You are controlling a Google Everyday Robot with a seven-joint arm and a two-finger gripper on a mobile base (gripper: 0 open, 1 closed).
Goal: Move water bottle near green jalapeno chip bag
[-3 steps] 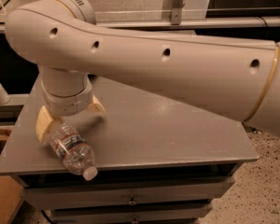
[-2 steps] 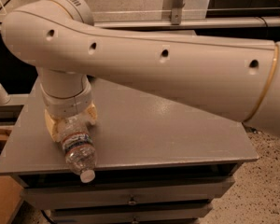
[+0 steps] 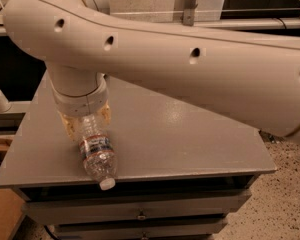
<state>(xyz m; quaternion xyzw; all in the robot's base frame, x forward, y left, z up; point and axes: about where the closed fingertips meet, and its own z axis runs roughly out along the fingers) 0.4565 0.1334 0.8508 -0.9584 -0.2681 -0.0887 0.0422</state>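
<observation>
One counter (image 3: pixel 190 134), one water bottle (image 3: pixel 96 153), one arm (image 3: pixel 190 69) and one gripper (image 3: pixel 86 121) are counted. Toward the left of the counter, under the arm's wrist, the gripper is seen pointing down, its tan jaws set on either side of the bottle's far end and clamped on it. The single bottle is laid on its side from the jaws toward the near edge, with its label band just nearer than the jaws and its white cap (image 3: pixel 107 184) at that edge, slightly past it. To the right of the bottle, a broad stretch of bare grey surface is seen, reaching the right edge and passing under the arm. Two drawers (image 3: pixel 140 211) are seen below.
</observation>
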